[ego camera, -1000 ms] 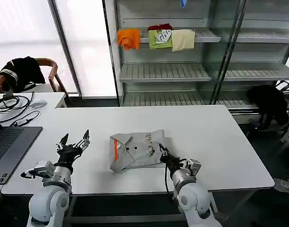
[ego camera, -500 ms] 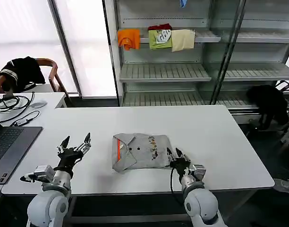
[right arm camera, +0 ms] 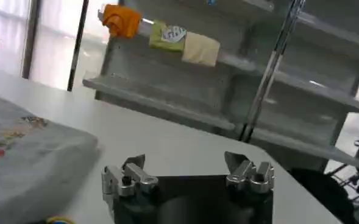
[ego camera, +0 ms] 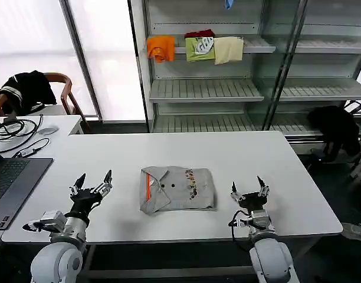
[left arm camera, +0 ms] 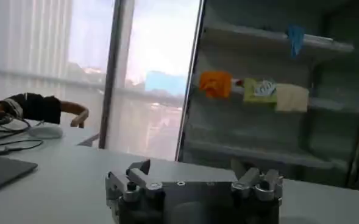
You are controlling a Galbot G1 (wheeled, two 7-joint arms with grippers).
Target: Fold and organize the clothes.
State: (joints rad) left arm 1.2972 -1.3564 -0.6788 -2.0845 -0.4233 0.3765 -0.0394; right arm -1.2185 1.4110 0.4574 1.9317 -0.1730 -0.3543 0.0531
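A light grey shirt lies folded into a flat rectangle near the middle front of the white table, with an orange-red strip at its collar and a small multicoloured print. Its edge also shows as grey cloth in the right wrist view. My right gripper stands open just right of the shirt, apart from it, holding nothing. My left gripper is open over bare table, well left of the shirt. In the wrist views, both the left gripper and the right gripper have spread jaws with nothing between them.
A laptop, cables and a mouse lie at the table's left end. A chair with a black garment stands behind. Metal shelves at the back hold orange, green and cream folded clothes.
My right gripper let go of the shirt's right edge, opened, and drew back to the right. The shirt settled flat. My left gripper stayed put.
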